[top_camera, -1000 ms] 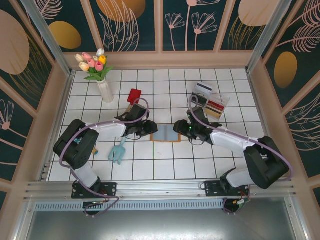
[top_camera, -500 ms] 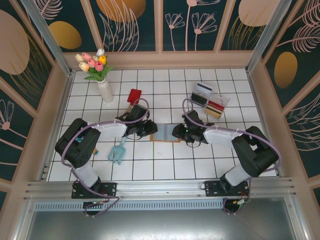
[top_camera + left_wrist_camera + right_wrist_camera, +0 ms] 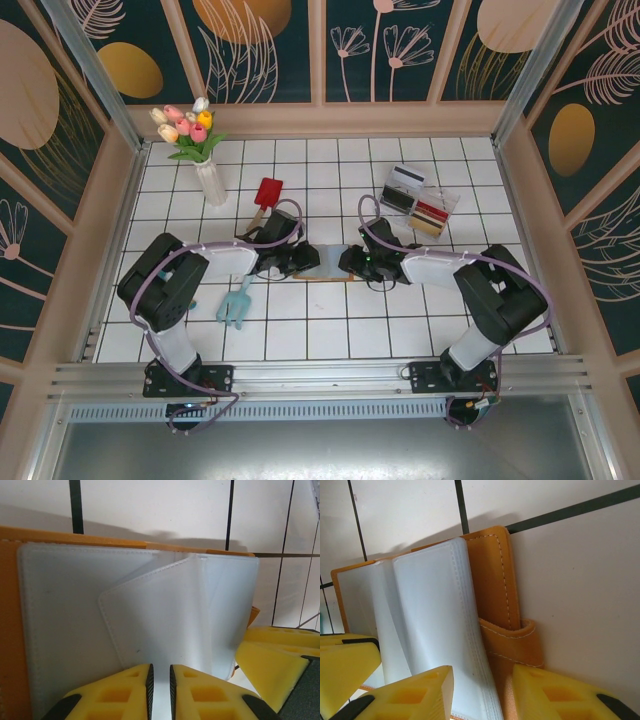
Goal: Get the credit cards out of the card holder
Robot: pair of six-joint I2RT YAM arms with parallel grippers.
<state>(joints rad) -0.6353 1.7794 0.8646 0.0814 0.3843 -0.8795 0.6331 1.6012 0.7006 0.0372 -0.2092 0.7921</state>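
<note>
Left gripper [image 3: 160, 674] is squeezed down to a thin slit, its yellow fingers [image 3: 120, 692] right on the fanned milky sleeves [image 3: 150, 605], while the right gripper [image 3: 482, 676] sits with jaws partly open, straddling the sleeve stack and the orange cover's edge. Between the two lies the card holder [image 3: 327, 260], opened flat, mid-table on the white tiled table [image 3: 330, 335], one gripper at each end. Further out there's a clear tray [image 3: 420, 200] back right, a red tool [image 3: 268, 190] and a vase of tulips [image 3: 205, 165] back left, and a teal tool [image 3: 236, 303] nearer the left arm.
</note>
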